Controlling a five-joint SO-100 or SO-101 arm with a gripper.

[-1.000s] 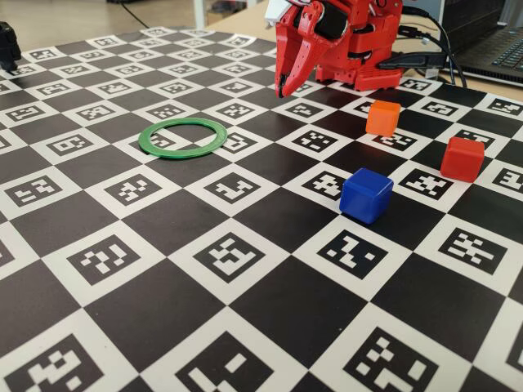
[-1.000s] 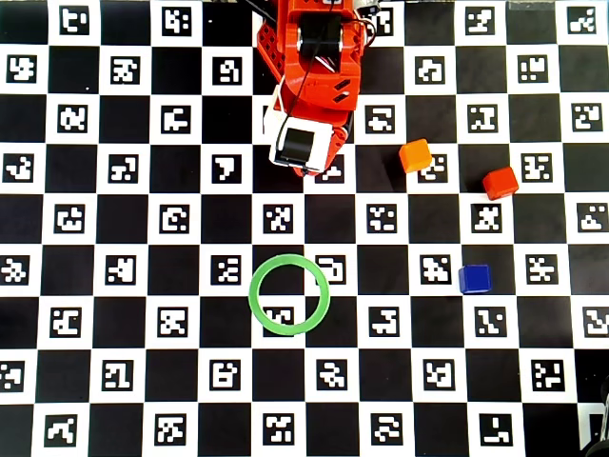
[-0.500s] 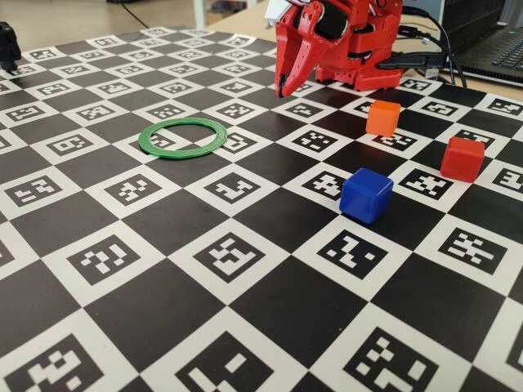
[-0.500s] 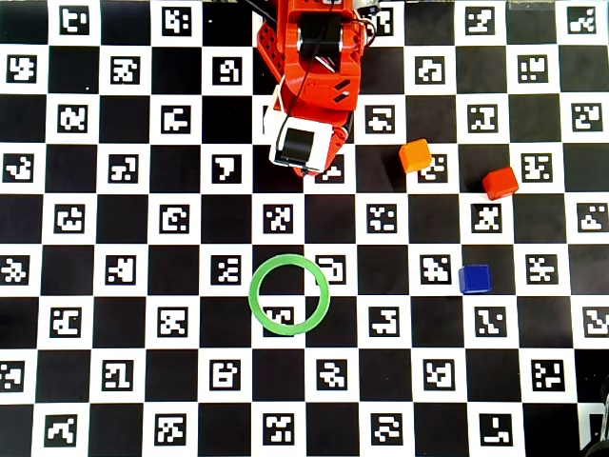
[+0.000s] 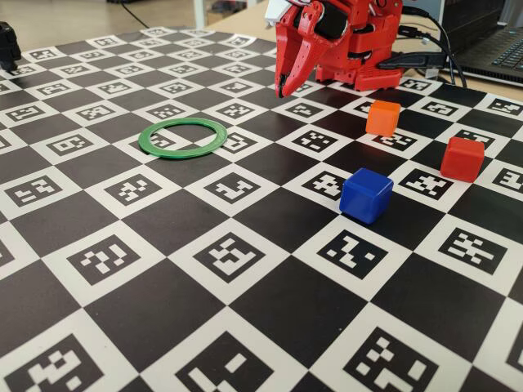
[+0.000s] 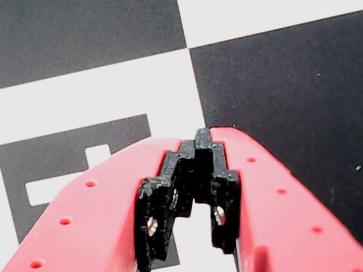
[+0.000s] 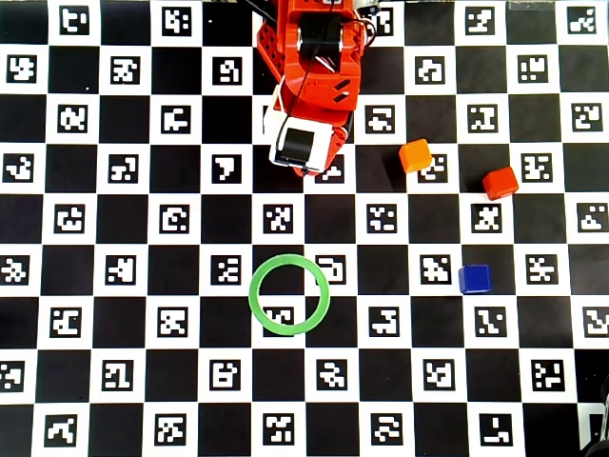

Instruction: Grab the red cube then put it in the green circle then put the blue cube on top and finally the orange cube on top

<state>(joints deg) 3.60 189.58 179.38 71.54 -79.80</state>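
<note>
Overhead view: gripper (image 7: 306,169) tips hidden under the arm's own body. Fixed view: arm (image 5: 343,37) cropped by the top edge; laptop (image 5: 490,41) at 2 o'clock cut off by the right edge; dark object (image 5: 8,45) at 10 o'clock clipped by the left edge, can't tell what it is.

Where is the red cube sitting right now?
In the overhead view the red cube lies on the board at the right, right of the orange cube and above the blue cube, outside the green circle.
</note>
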